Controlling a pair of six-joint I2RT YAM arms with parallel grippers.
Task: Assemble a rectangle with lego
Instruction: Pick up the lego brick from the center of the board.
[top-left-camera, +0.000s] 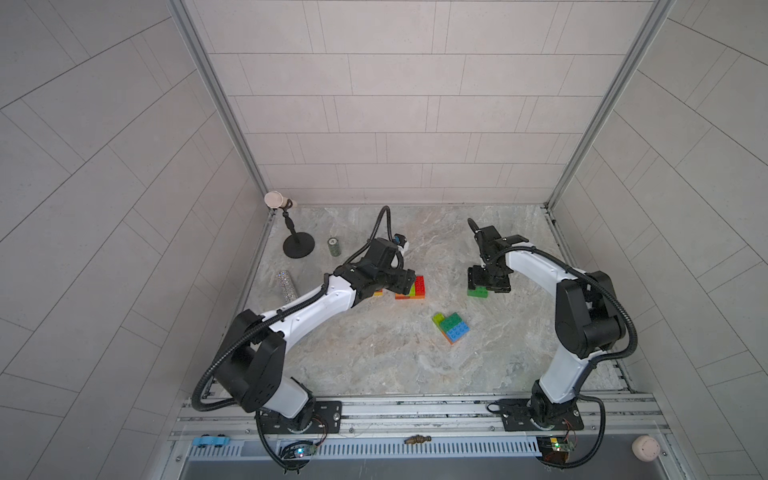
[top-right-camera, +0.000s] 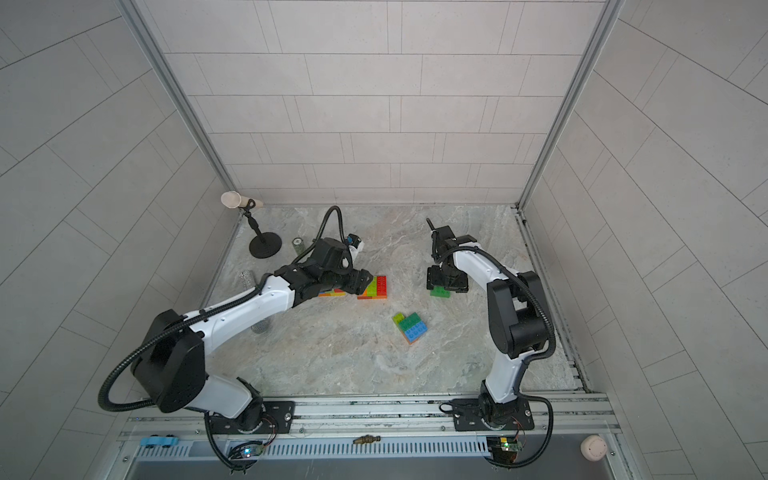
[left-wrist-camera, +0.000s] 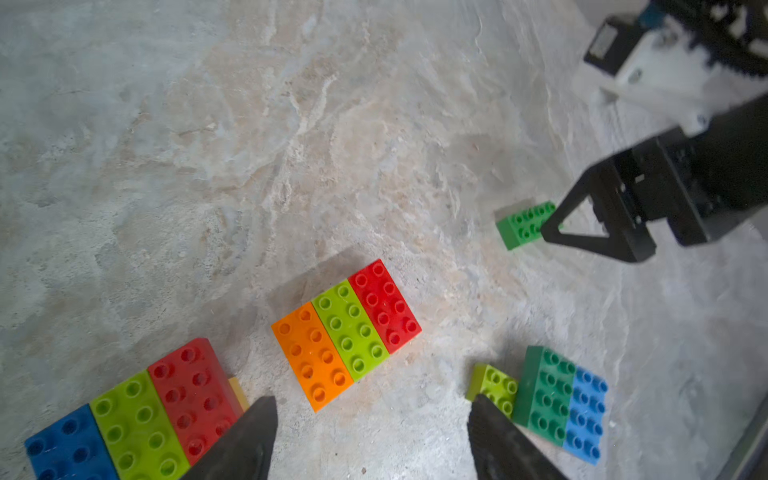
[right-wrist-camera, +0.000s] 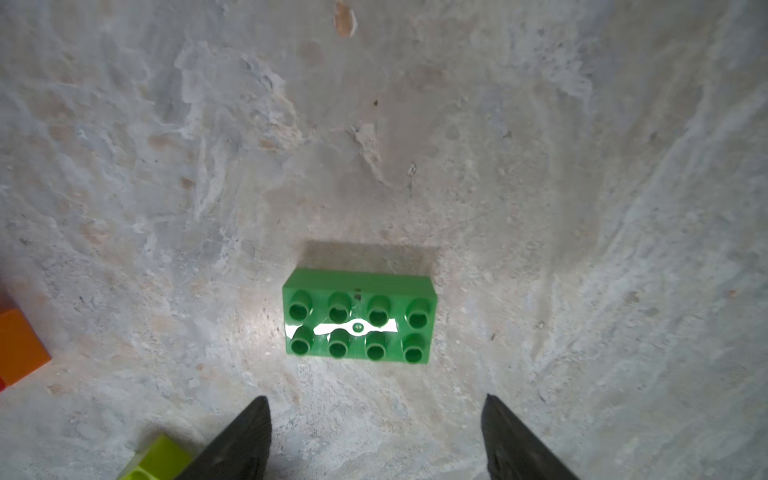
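Observation:
The lego lies in four groups on the marble table. An orange, lime and red slab (left-wrist-camera: 347, 332) (top-left-camera: 411, 289) sits just ahead of my left gripper (left-wrist-camera: 372, 401), which is open and empty above bare table. A blue, lime and red slab (left-wrist-camera: 133, 415) lies beside one finger, mostly hidden under the left arm in both top views. A lime, dark green and blue cluster (top-left-camera: 451, 327) (top-right-camera: 410, 327) lies mid-table. A single green brick (right-wrist-camera: 359, 316) (top-left-camera: 478, 291) rests studs up, just ahead of my open, empty right gripper (right-wrist-camera: 376, 399).
A black stand with a round base (top-left-camera: 298, 245), a small green can (top-left-camera: 333, 247) and a glittery silver tube (top-left-camera: 287, 284) stand at the back left. Tiled walls enclose three sides. A metal rail (top-left-camera: 415, 411) runs along the front edge.

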